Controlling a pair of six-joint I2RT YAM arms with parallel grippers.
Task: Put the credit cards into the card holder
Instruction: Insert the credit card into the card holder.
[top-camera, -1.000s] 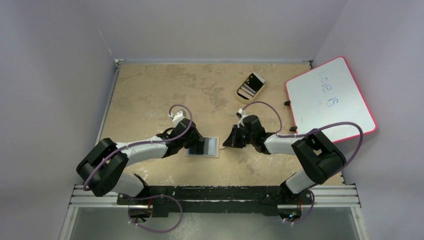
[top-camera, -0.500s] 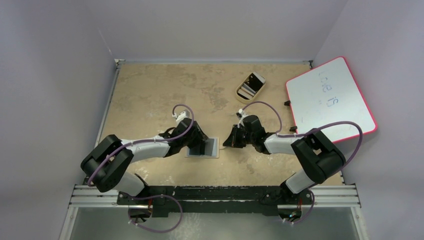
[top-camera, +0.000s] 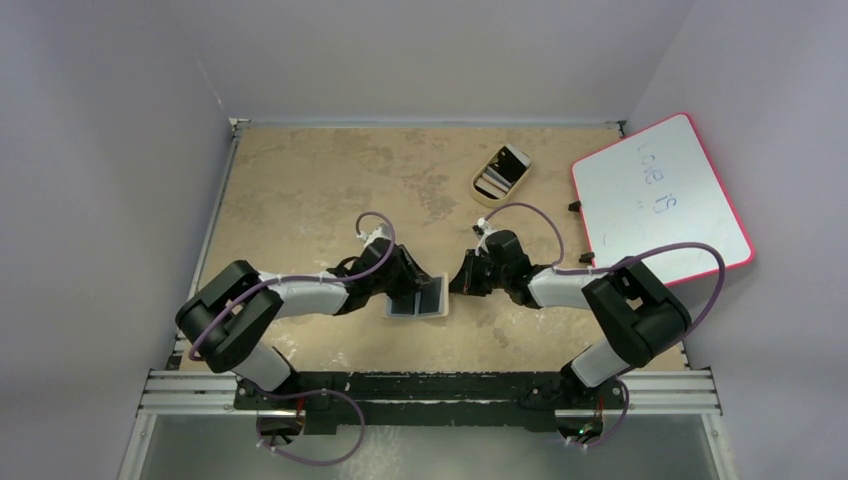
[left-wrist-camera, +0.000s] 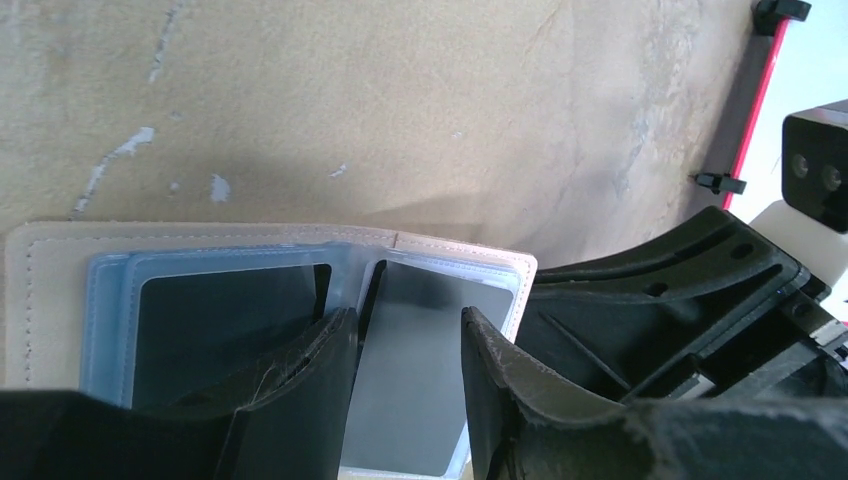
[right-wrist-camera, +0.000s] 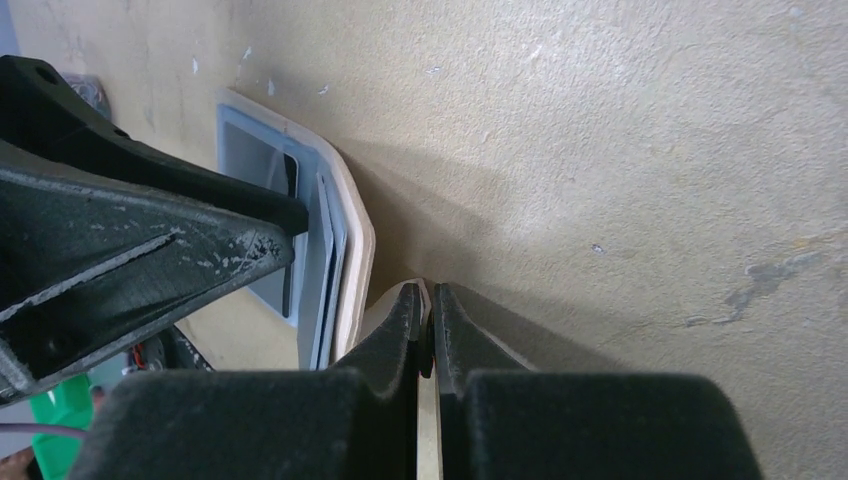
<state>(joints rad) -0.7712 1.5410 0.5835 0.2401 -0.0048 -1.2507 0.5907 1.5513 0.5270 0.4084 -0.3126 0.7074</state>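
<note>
Card holder (top-camera: 436, 296) lies open, right claw (right-wrist-camera: 425, 295) pinching its edge, left claw (left-wrist-camera: 405, 320) half-spread above.

card holder (left-wrist-camera: 60, 250): matt tan, looks like leather, stitched edge, shiny clear plastic pockets inside
table (left-wrist-camera: 400, 100): rough matt tan, chipped pale spots
left gripper (left-wrist-camera: 405, 322): matt black plastic, pretty scuffed and grainy
whiteboard (top-camera: 660, 195): glossy white, red rim

Left arm (top-camera: 300, 293) and right arm (top-camera: 560, 288) are showing white shells between chunky black joints above the black rail (top-camera: 430, 385), each trailing a looping purple cable (top-camera: 372, 219). The left gripper's (left-wrist-camera: 405, 335) black fingers (left-wrist-camera: 300, 390) are looking scuffed.
</note>
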